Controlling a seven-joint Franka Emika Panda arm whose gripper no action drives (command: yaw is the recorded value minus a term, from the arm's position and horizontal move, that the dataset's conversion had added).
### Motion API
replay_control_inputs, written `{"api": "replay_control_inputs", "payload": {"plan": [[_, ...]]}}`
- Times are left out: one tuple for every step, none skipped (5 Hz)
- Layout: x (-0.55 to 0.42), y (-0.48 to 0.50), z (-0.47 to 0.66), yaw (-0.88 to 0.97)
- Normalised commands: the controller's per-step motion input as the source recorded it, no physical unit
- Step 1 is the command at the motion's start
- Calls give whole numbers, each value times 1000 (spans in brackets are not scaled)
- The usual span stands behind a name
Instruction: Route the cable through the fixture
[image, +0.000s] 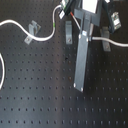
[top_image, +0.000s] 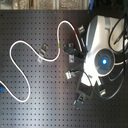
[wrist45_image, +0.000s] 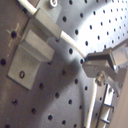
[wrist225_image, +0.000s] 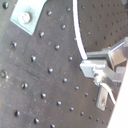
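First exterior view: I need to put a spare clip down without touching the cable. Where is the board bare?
In the first exterior view, the breadboard lies bare across the whole lower part, below the cable and left of the long grey plate. It is crowded along the top, around the metal fixtures and the gripper.

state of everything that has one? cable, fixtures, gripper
cable: slack, curving across the board, passing a bracket in the first wrist view
left bracket: upright on the board, cable running by it
middle fixture: upright, cable reaching it
gripper: at the cable; shut or open, cannot tell
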Motion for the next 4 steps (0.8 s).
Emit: {"api": "replay_control_inputs", "payload": {"plan": [[38,-14,-1,0],[79,-170,-534,0],[137,-288,-563,0],[215,-362,-385,0]]}}
